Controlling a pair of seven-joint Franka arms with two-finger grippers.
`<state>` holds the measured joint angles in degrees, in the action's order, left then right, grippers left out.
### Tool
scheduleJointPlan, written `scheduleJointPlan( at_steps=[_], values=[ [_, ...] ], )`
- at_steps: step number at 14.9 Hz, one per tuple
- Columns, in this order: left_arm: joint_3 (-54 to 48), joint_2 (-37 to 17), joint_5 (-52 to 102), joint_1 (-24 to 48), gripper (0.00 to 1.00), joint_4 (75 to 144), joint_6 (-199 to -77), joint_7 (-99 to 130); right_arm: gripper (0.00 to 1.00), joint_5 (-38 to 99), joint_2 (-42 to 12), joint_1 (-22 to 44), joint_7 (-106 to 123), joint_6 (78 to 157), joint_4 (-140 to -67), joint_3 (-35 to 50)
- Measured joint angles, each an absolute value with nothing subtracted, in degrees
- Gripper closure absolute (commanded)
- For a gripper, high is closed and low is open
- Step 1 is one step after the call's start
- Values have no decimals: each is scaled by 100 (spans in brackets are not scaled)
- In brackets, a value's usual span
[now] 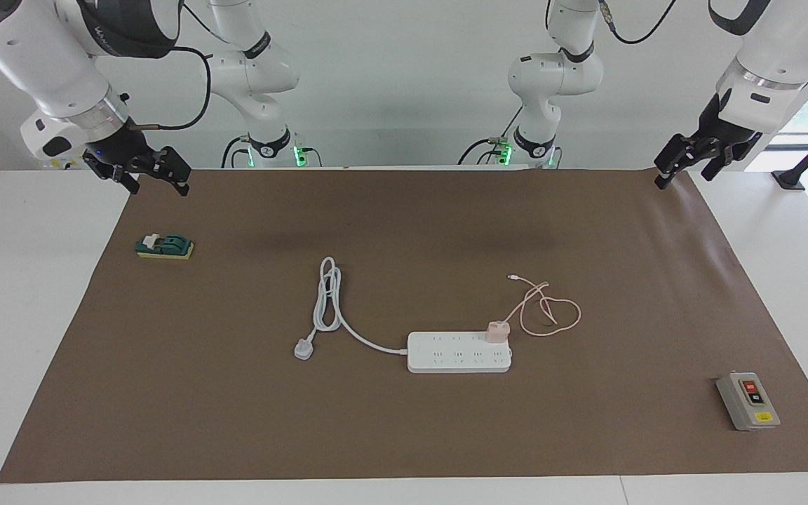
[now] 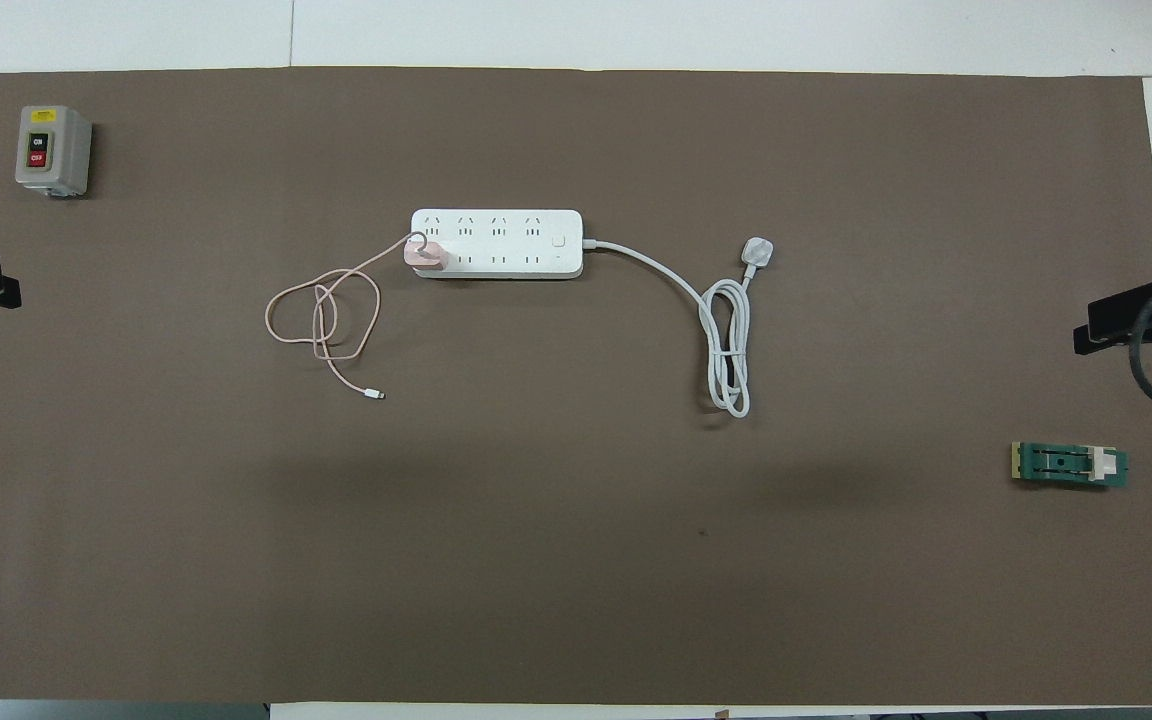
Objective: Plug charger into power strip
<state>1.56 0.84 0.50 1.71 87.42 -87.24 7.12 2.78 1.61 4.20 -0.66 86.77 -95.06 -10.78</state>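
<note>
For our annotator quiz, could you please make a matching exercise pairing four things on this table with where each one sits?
Things:
1. charger
2. grey switch box
3. green block
4. white three-pin plug

Places:
A. by the mat's corner at the left arm's end, far from the robots
B. on the mat beside the power strip, toward the right arm's end
C. at the right arm's end, near the robots
D. on the power strip's end socket

Pairs: 1-D, 2-A, 3-C, 4-B

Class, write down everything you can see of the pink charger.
The charger is a small pale-pink cube, plastic by its look, seated upright in a socket at the end of the white power strip toward the left arm. Its thin pink cable loops loosely on the brown mat, ending in a tiny connector. No gripper touches it.
</note>
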Motion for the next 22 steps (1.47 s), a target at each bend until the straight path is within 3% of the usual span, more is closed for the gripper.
scheduleJointPlan(
  at_steps=[22],
  values=[
    [-54, 246, 58, 153, 0, 9030, -8705, -124, 0, 278, 161, 420, -66, 8677, -9506, -1078]
  ],
)
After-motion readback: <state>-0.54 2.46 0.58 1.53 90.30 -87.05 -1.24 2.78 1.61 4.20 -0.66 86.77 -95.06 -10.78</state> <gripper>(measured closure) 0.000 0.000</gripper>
